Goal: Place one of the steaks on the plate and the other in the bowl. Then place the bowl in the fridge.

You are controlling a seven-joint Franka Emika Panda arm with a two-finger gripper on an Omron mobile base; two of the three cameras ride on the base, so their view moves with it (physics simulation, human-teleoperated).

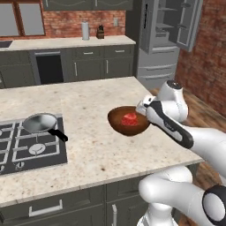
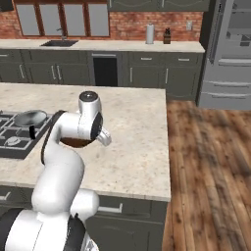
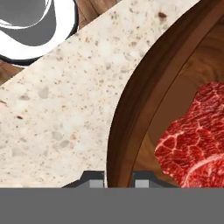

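Observation:
The dark reddish-brown bowl (image 1: 123, 121) hangs slightly tilted just above the right part of the island counter (image 1: 88, 101), with one red marbled steak (image 1: 129, 119) lying in it. My gripper (image 1: 142, 111) is shut on the bowl's right rim. In the hand view the rim (image 3: 131, 109) runs between my fingertips, my gripper (image 3: 119, 180) sits at the bottom, and the steak (image 3: 192, 140) lies inside to the right. From the right base view my arm hides most of the bowl (image 2: 74, 142). The fridge (image 1: 154, 48) stands beyond the island with its upper door open. The plate is out of view.
A silver pan (image 1: 40, 122) with a black handle sits on the cooktop (image 1: 26, 150) at the island's left. Wood floor (image 2: 211, 162) lies between the island's right edge and the fridge (image 2: 230, 59). Cabinets and a back counter (image 1: 66, 43) line the brick wall.

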